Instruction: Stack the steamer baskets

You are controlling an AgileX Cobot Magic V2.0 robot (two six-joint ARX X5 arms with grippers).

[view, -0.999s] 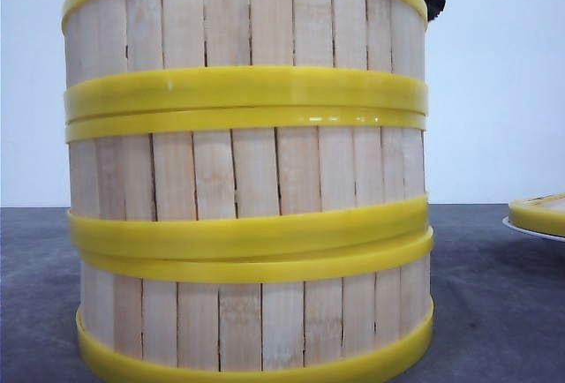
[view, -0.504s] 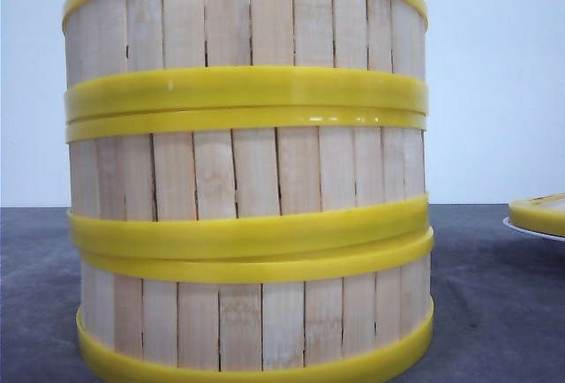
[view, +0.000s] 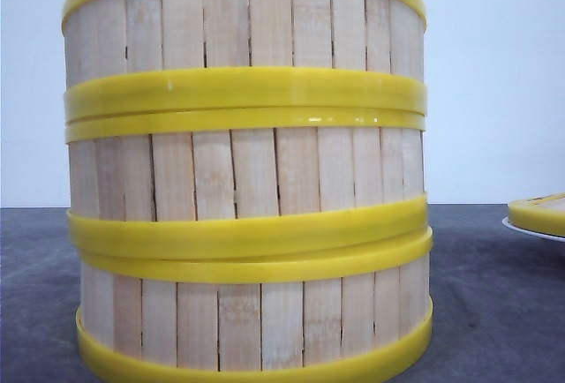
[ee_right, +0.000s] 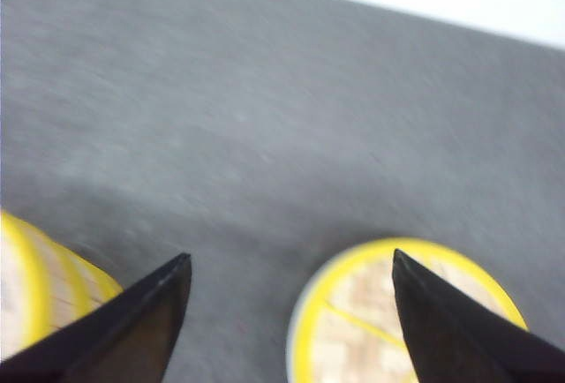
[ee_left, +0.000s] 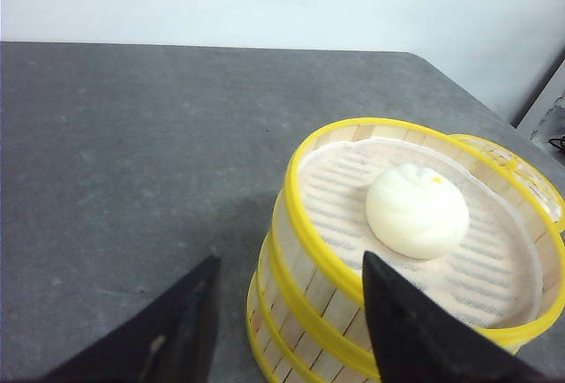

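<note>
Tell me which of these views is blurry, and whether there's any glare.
Right wrist view: motion-smeared, the grey table streaked. Front view: sharp, small glints on the steamer baskets' yellow rims. Left wrist view: clear, a soft shadow beside the stack, the bun evenly lit.

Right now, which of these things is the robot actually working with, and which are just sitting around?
Part of the job:
- steamer baskets, three stacked in one tower
- left gripper, open beside the stack
- right gripper, open over the table
- yellow-rimmed lid on a white plate

Just lying about:
- white bun in the top basket
- grey table
</note>
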